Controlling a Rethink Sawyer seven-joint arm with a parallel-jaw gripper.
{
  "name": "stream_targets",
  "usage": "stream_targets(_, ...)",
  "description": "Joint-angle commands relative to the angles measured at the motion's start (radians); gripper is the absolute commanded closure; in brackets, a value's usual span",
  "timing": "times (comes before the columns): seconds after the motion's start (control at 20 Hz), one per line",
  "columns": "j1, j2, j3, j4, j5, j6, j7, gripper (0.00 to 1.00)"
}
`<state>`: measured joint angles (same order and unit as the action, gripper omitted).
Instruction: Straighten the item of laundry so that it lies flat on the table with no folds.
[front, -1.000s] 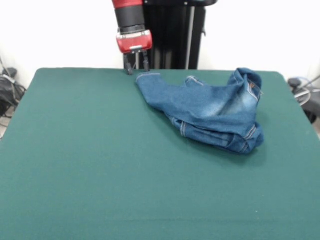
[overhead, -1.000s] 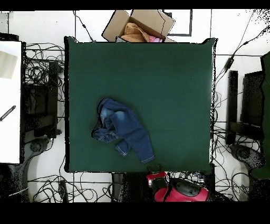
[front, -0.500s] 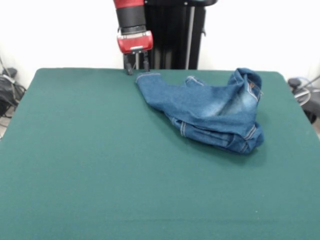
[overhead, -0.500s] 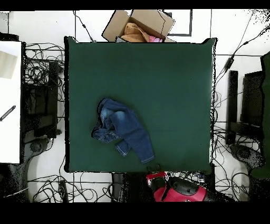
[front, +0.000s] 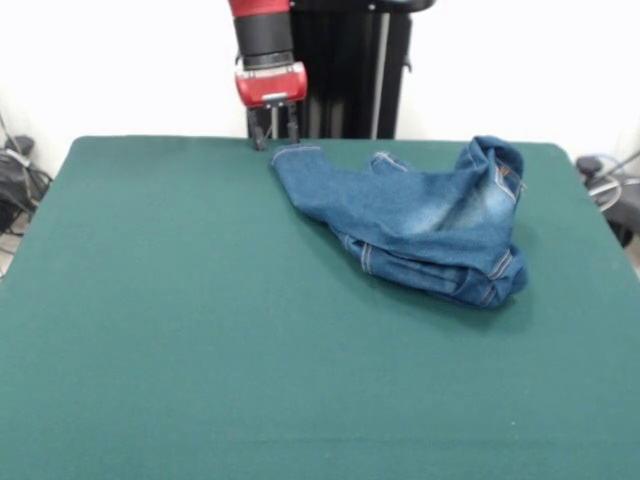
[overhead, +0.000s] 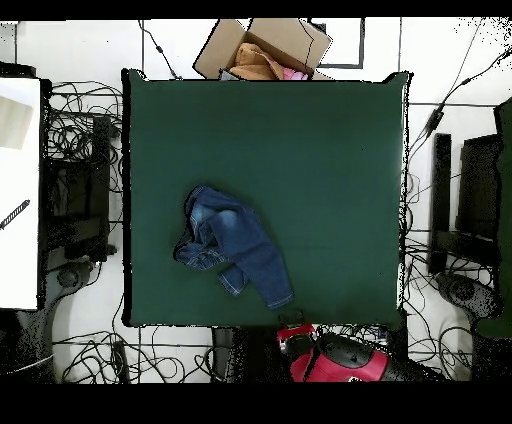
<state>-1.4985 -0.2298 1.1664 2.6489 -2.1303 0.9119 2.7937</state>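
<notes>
While the jeans (front: 420, 228) lay bunched near the table's (front: 180, 330) robot-side edge, the gripper (front: 274, 128) hung empty over that edge.
Its two fingers stood wide apart, holding nothing, just beside the hem of one outstretched leg. The waist end was folded over in a heap toward one side edge. Bare green cloth spread wide over the remaining half. A cardboard box (overhead: 262, 45) sat beyond the opposite edge.

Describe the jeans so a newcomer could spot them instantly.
Start at the green table. In the front view, look to its far right part, just right of the red arm's pincer. The jeans are a rumpled heap of blue denim with faded patches, the only item on the cloth.
</notes>
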Motion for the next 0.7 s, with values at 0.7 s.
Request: stream_targets(0.7, 0.231, 0.028, 0.016, -0.298, -0.054, 0.037, 0.180, 0.00)
